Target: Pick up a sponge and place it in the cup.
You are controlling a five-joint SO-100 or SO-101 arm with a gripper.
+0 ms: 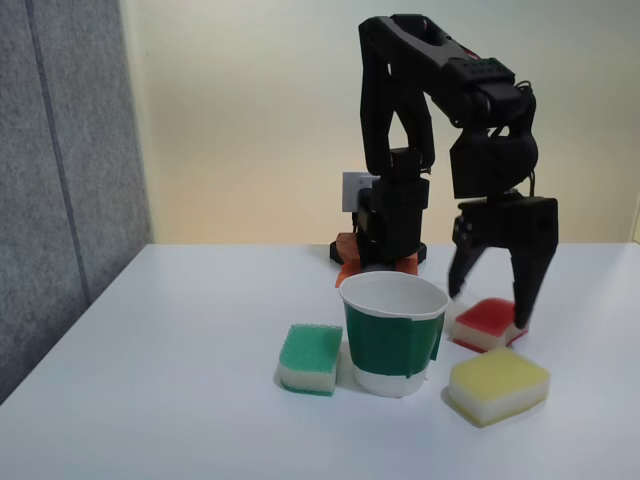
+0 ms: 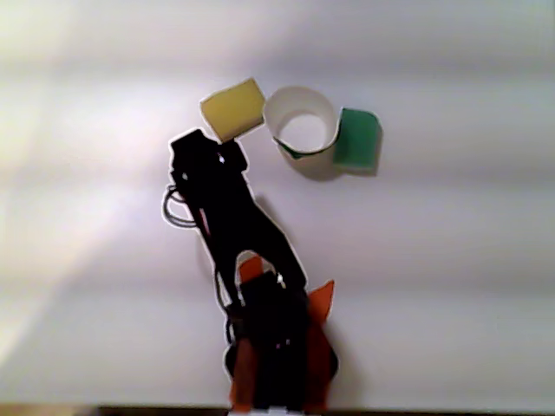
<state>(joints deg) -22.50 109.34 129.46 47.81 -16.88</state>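
— Sponge position, please?

— Red-topped sponge [image 1: 487,323] with its white base lies flat on the white desk [image 1: 150,400], just to the right of the paper cup [image 1: 392,334] in the fixed view, and behind the yellow sponge [image 1: 498,385]. I see my gripper [image 1: 487,307] hanging right above it, fingers spread wide, one tip down at each side of the sponge. The right fingertip sits at the sponge's right edge; whether it actually touches I cannot tell from here.

— And the cup?

— Upright, white with a wide dark green band, mouth open. A green-topped sponge [image 1: 311,358] rests just beside it on the left in the fixed view, close enough that they look to be touching.

— What does the other camera give you?

— From above, the other view shows the black arm [image 2: 232,217] reaching out from its base, which sits on orange clamps [image 2: 319,303] at the bottom edge. The arm's far end covers the spot next to the yellow sponge [image 2: 232,107]. The cup [image 2: 286,100] shows as a white ring there, with the yellow sponge at its left and the green sponge [image 2: 357,139] at its right. That picture is soft, so I cannot read the fingers from it.
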